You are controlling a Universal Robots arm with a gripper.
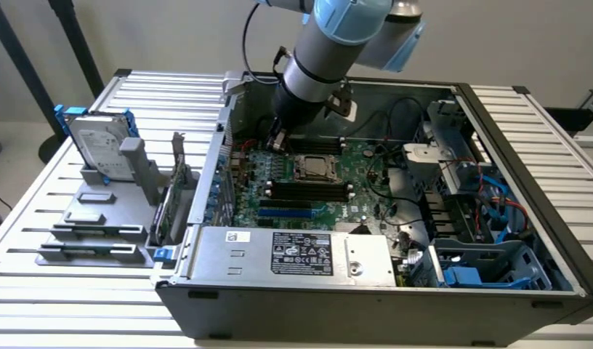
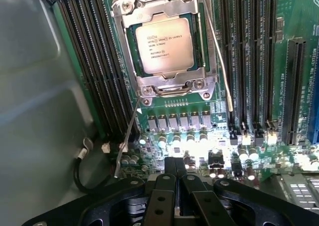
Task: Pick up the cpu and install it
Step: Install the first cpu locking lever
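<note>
Silver square cpu [image 2: 164,43] lies flat inside steel socket frame [image 2: 174,85].

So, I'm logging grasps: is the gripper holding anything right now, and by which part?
Nothing is held. The gripper is shut on nothing, and the cpu lies in its socket on the motherboard, apart from it.

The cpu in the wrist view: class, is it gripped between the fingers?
No, the cpu sits in its socket on the board, apart from the shut fingers, which hold nothing.
</note>
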